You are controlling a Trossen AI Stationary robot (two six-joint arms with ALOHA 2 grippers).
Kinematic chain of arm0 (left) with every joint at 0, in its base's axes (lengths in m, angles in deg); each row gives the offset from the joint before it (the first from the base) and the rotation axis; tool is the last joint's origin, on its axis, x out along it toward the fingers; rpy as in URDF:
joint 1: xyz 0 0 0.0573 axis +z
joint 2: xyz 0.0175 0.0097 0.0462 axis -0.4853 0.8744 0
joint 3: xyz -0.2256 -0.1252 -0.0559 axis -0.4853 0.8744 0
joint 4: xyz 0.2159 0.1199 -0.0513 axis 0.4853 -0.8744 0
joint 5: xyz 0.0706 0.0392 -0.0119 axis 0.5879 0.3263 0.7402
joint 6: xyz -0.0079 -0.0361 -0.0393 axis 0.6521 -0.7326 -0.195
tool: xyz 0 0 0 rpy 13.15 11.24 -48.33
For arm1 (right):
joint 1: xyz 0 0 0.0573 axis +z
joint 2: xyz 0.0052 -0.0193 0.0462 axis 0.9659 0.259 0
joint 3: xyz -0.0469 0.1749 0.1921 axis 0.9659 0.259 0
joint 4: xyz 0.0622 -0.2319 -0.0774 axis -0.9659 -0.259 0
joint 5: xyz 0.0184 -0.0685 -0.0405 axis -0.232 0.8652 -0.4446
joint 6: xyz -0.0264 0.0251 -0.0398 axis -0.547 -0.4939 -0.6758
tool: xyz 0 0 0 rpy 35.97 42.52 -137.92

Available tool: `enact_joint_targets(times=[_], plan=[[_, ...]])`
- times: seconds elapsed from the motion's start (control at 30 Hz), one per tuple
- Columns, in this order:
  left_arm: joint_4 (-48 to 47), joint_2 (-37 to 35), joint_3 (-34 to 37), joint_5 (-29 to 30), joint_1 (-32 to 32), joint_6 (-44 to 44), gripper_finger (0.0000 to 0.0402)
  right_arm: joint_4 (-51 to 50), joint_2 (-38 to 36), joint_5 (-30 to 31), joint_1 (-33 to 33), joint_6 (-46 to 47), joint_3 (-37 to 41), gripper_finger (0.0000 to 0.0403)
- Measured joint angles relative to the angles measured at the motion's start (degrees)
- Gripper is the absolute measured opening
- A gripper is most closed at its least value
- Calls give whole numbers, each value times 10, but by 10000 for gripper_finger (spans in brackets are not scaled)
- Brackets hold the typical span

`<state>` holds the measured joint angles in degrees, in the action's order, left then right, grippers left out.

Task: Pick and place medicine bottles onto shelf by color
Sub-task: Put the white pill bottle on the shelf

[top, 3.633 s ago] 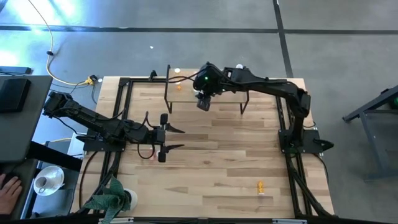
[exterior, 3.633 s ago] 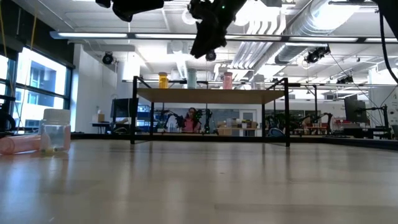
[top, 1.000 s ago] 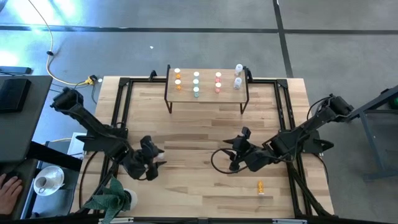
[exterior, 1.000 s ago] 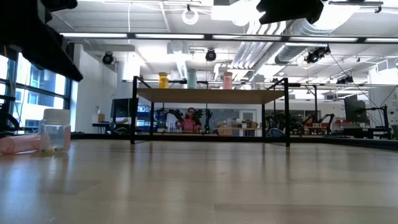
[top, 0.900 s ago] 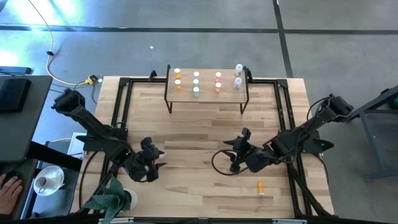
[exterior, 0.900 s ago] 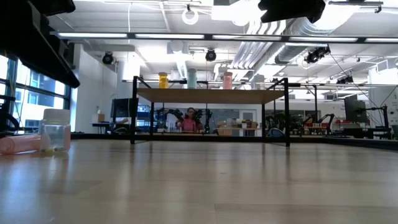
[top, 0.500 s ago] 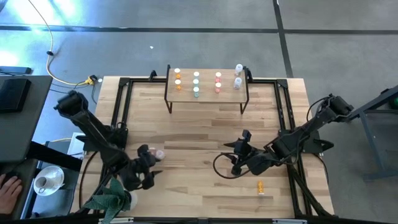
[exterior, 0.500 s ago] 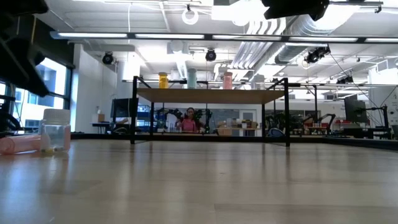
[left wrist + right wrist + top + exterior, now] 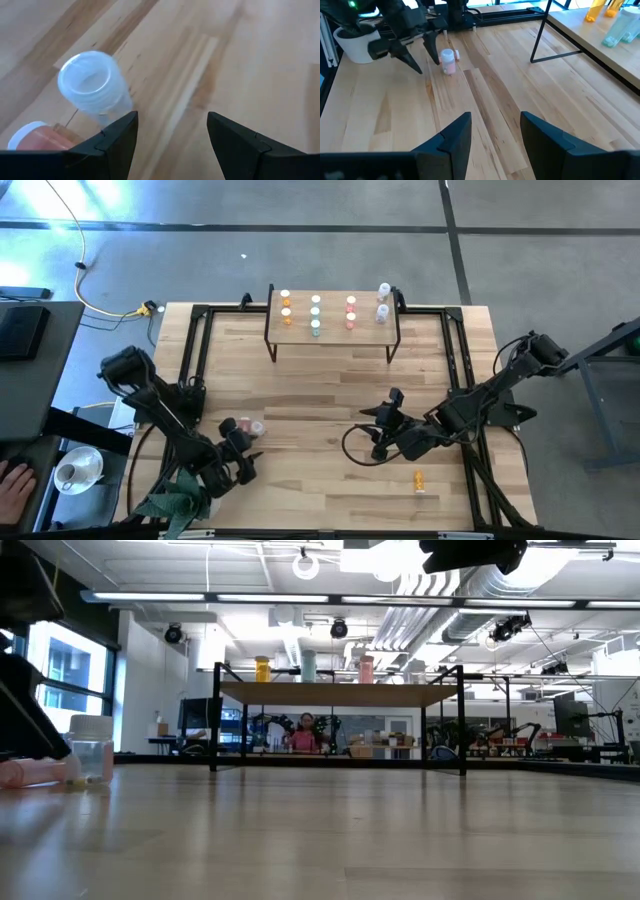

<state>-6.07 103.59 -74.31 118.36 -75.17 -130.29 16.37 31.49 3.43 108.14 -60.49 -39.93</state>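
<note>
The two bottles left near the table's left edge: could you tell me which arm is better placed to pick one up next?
Probably the left: its open gripper hangs just beside the clear bottle and pink bottle, while the right gripper sits farther away mid-table.

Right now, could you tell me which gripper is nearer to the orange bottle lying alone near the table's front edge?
The right. The right gripper hovers just beside and behind the orange bottle, while the left gripper sits far across the table by the pink and clear bottles.

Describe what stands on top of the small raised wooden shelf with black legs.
On the small raised wooden shelf stand four colour rows of tiny white-capped bottles: orange, green, pink, clear. From above, their bodies show below the caps.
</note>
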Motion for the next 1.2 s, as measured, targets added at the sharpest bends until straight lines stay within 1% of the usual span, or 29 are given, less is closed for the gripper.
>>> enact_joint_targets(times=[0.1, 0.23, 0.5, 0.77, 0.93, 1.0, 1.2], plan=[[0, 23, 0, 12, 5, -18, 227, 0, 0, 0, 0, -1, 0, 161], [0, 35, 0, 20, 10, -23, 227, 0, 0, 0, 0, -1, 0, 161], [-12, 36, 0, 45, 13, -25, 227, 0, 0, 0, 0, -1, 0, 161], [-31, 36, 0, 22, 46, -28, 227, 0, 0, 0, 0, -1, 0, 161], [-35, 36, 0, -5, 68, -28, 227, 0, 0, 0, 0, -1, 0, 161], [-48, 36, 0, -13, 73, -35, 227, 0, 0, 0, 0, -1, 0, 161], [-99, 36, 0, -12, 75, -59, 227, 0, 0, 0, 0, -1, 0, 161]])
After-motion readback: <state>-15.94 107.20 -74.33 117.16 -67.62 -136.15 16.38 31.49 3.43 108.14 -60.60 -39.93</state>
